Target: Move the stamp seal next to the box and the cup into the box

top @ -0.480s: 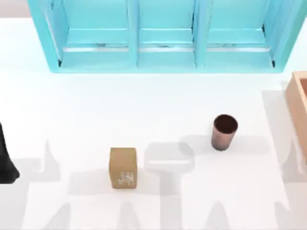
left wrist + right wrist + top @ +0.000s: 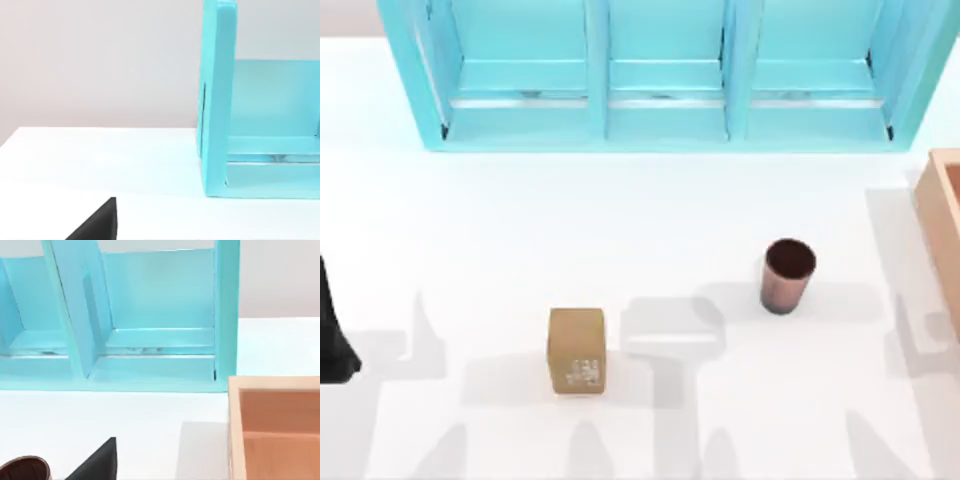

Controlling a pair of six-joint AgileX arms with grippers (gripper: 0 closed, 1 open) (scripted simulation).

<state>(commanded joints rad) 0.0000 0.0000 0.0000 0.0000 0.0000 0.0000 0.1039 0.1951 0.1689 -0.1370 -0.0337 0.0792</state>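
The stamp seal, a small tan block with a pale mark on its near face, stands front left of centre on the white table. The cup, a dark reddish-brown tumbler, stands upright to its right. The box, orange-tan wood with thick walls, lies at the right edge. In the right wrist view the box is close by, the cup's rim shows at the frame's edge, and one dark fingertip of my right gripper pokes in. My left arm sits at the left edge, far from the seal.
A turquoise shelf unit with three open bays spans the back of the table. It appears again as the shelf in the left wrist view, with a dark fingertip of that gripper in front of it.
The shadows on the front right of the table have shifted. The seal, the cup, the box and the left arm have not moved.
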